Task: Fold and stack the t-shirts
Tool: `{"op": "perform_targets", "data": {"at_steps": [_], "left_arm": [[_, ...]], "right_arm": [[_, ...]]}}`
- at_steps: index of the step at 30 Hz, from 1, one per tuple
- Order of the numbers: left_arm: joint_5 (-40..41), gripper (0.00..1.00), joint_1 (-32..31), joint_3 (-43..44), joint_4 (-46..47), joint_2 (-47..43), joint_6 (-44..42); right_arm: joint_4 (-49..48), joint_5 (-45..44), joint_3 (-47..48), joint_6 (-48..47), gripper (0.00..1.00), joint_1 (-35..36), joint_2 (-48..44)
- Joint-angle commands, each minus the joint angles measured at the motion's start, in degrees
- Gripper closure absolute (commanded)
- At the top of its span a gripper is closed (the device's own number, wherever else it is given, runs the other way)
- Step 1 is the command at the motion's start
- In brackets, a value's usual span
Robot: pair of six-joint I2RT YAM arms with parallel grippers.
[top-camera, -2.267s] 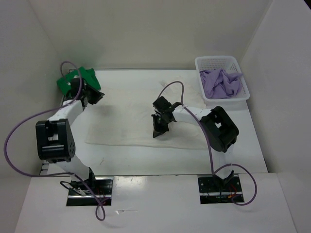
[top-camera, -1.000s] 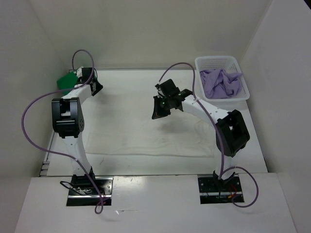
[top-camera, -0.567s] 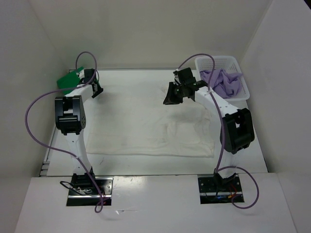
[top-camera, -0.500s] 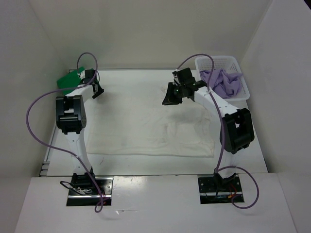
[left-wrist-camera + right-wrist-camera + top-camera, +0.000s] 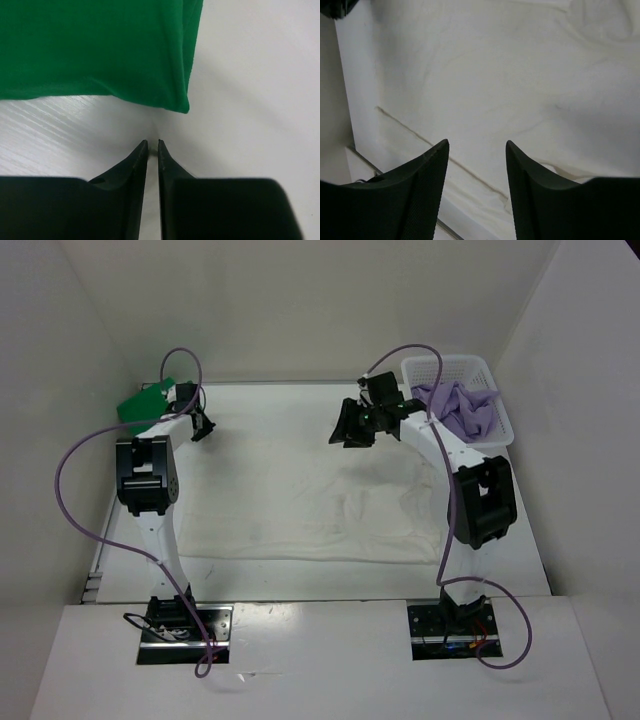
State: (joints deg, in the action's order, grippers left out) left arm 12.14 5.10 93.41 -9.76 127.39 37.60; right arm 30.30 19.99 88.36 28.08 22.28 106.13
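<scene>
Top external: cream-white t-shirt (image 5: 300,502) flat, likely awaiting folding.
Right gripper (image 5: 477,145) gapes empty, shirt beneath; left gripper (image 5: 153,143) nearly closed, empty; next, pinch a hem.

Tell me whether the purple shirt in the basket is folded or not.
Not folded: the lavender t-shirt lies bunched in the white mesh basket, all irregular ridges and creases, with no flat squared edges.

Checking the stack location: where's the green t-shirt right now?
The green t-shirt lies at the table's far-left corner in the top view, just beyond the left hand; the wrist view shows it clear of the fingertips.
</scene>
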Motion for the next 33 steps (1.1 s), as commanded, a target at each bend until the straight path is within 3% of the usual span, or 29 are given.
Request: {"op": "perform_targets", "data": {"at_steps": [1,5,10,14,17,23,26,33], "left_arm": [[0.0,0.81,-0.6,-0.7,0.4,0.1,-0.5],[1.2,0.89,-0.6,-1.4,1.1,-0.5,0.0],[0.6,1.0,-0.6,-2.4,0.0,-2.3,0.0],[0.1,1.0,-0.6,-4.9,1.5,-5.1,0.5],[-0.5,1.0,-0.6,-5.6,2.1,-6.9,0.5],[-2.3,1.0,-0.6,-5.6,2.1,-7.4,0.0],[-2.8,1.0,-0.6,-5.6,2.1,-7.4,0.0],[-3.9,1.0,-0.6,-5.0,2.1,-7.9,0.0]], "right_arm": [[-4.4,0.1,4.1,0.2,0.45,-3.3,2.5],[-6.3,-3.9,10.0,1.9,0.39,-6.7,8.1],[-3.5,-17.2,21.3,-1.8,0.34,-7.3,17.2],[-3.2,-20.9,27.0,-2.9,0.34,-8.7,22.6],[1.0,-25.0,37.4,-4.1,0.34,-8.7,32.3],[14.4,-29.8,73.4,-5.7,0.34,-9.2,51.2],[12.1,-31.5,69.5,-5.7,0.34,-9.2,51.5],[11.1,-32.2,70.8,-7.0,0.34,-9.2,53.7]]}}
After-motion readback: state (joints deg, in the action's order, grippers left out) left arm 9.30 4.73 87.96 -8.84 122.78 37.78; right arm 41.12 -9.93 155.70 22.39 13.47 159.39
